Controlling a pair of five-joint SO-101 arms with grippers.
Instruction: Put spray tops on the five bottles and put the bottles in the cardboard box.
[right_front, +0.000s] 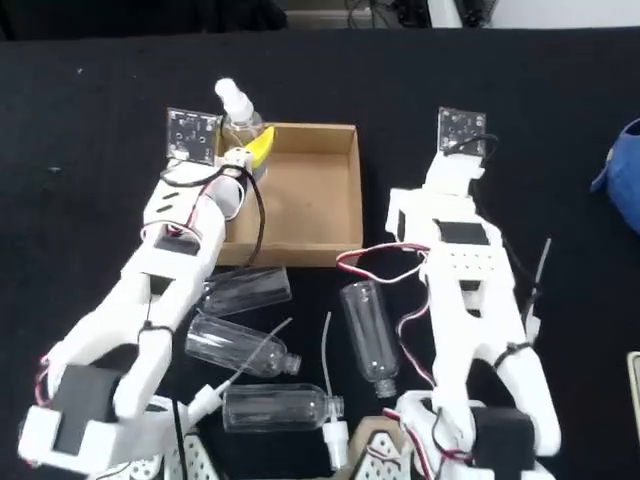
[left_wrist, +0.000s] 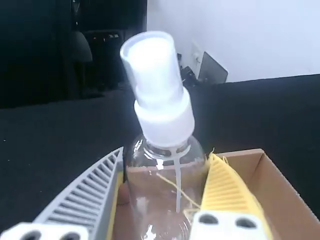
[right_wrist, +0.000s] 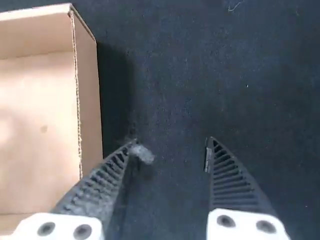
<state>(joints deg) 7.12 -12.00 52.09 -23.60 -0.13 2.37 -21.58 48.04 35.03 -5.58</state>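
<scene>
Left gripper (left_wrist: 165, 159) clamped on the body of an upright spray bottle (left_wrist: 160, 192), top fitted, at a corner of the cardboard box (right_front: 352, 190). Right gripper (right_wrist: 171, 145) stands apart above the tabletop (right_wrist: 225, 75). The bottle is probably light, slick, thin-walled plastic, best held gently at mid-body.

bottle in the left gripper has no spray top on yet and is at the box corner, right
Not quite. The bottle in the left gripper already has its spray top on, as the left wrist view shows. It is at the box corner.
</scene>
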